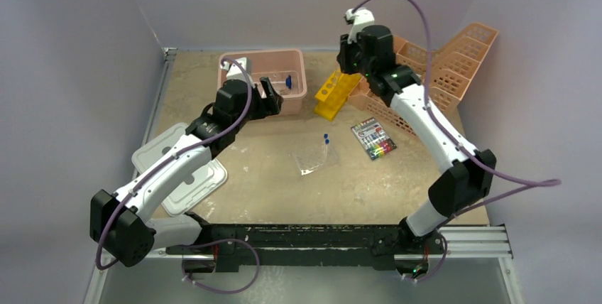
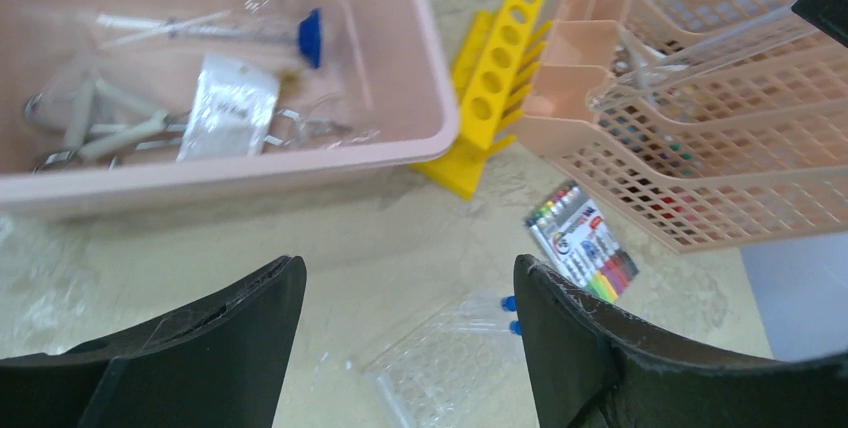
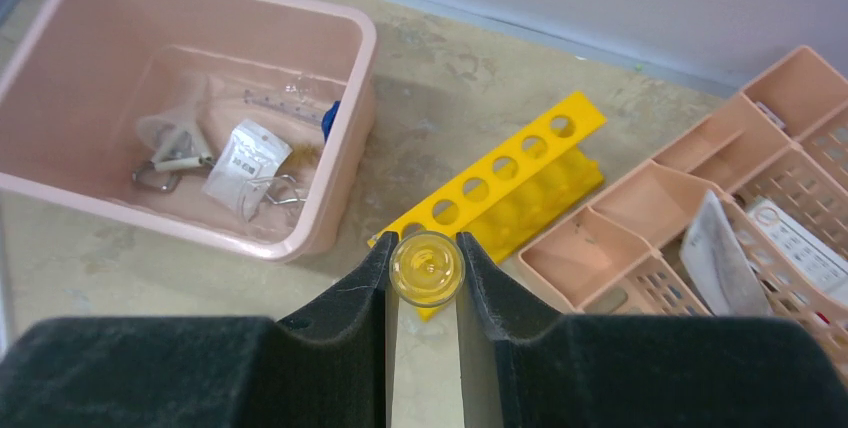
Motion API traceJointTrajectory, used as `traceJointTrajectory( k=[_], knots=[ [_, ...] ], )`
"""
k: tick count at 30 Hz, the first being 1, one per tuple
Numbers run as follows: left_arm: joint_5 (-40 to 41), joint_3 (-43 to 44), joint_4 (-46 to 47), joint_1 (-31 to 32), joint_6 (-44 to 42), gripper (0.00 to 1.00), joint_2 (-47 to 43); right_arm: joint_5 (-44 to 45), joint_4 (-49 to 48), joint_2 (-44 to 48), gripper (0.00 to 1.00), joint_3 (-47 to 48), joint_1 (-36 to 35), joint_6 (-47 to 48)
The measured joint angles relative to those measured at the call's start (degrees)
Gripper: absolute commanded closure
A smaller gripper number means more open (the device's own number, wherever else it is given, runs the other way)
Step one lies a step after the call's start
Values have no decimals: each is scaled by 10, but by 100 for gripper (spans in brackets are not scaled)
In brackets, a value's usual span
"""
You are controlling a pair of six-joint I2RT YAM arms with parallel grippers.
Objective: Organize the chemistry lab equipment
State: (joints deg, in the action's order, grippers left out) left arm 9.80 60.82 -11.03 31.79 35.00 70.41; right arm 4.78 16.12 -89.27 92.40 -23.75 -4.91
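One pink tub (image 1: 301, 77) stands on the bench (image 1: 270, 190), with one yellow tube rack (image 1: 335, 93), one pack of coloured markers (image 1: 373, 138), one clear plastic bag (image 1: 312, 156) and two tiny blue-capped tubes (image 1: 326, 137) — plus what looks like one white lid (image 1: 192, 183). There is one clear test tube (image 3: 427, 268), and inside the tub one blue piece (image 2: 310, 36) and one white printed bag (image 2: 232, 108); the metal items (image 2: 100, 133) beside it are too jumbled to number. The peach lattice organizer (image 1: 461, 62) may be one piece or two — cannot tell.

pink tub (image 1: 301, 77), yellow test tube rack (image 1: 335, 94), peach lattice organizer (image 1: 461, 59), rainbow-striped marker pack (image 1: 374, 138), mottled beige worktop (image 1: 284, 190), blue-capped tubes (image 1: 326, 136), clear test tube (image 3: 427, 268), white lid (image 1: 177, 169).
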Motion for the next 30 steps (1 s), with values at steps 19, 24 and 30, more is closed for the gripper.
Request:
traceJointTrajectory(
  k=[19, 24, 30],
  knots=[
    [74, -29, -58, -7, 44, 25, -3, 14, -132, -98, 87, -49, -39, 43],
    [75, -29, -68, -7, 44, 25, -2, 1, -137, -103, 87, -53, -39, 36],
    [79, -29, -76, -7, 44, 25, -2, 0, -151, -116, 87, -48, -39, 28]
  ],
)
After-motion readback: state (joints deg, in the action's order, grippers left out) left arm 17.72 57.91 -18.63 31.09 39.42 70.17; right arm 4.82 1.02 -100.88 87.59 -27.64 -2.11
